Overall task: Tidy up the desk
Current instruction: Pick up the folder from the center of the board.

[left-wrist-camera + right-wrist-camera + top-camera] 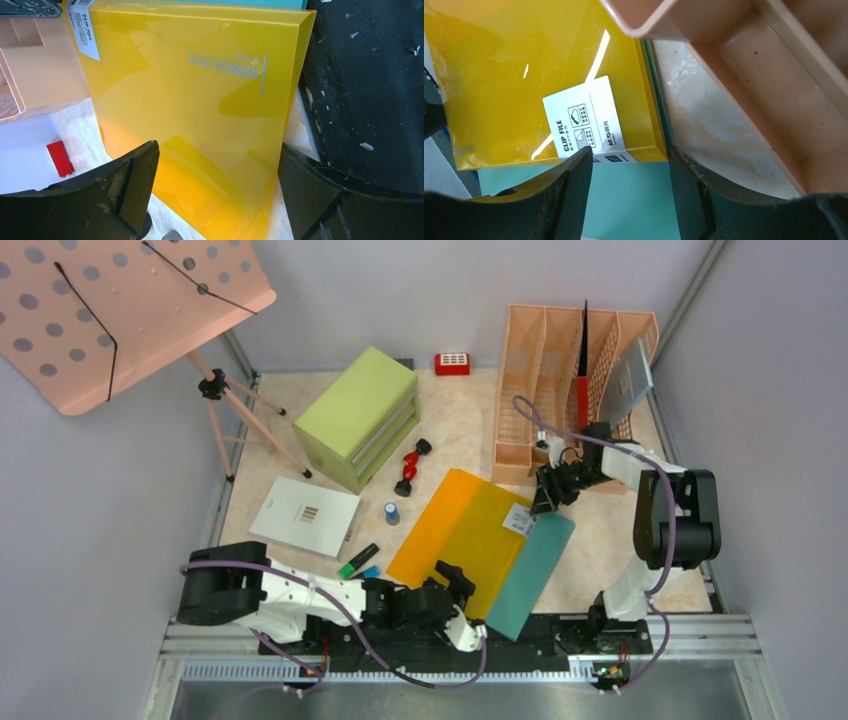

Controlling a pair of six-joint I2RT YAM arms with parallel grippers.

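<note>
Filing looked to be the step in hand: both arms met at the yellow clip file (490, 530), lying on top of a teal folder (535, 575). The left gripper (217, 160) stood wide open astride its near corner. The right gripper (631, 155) hung part-open by the labelled corner, holding nothing. Next came a pinch on one edge, I judged, then a lift toward the peach rack (520, 380) (it held a red folder (582, 400) and a grey sheet (625, 380)).
</note>
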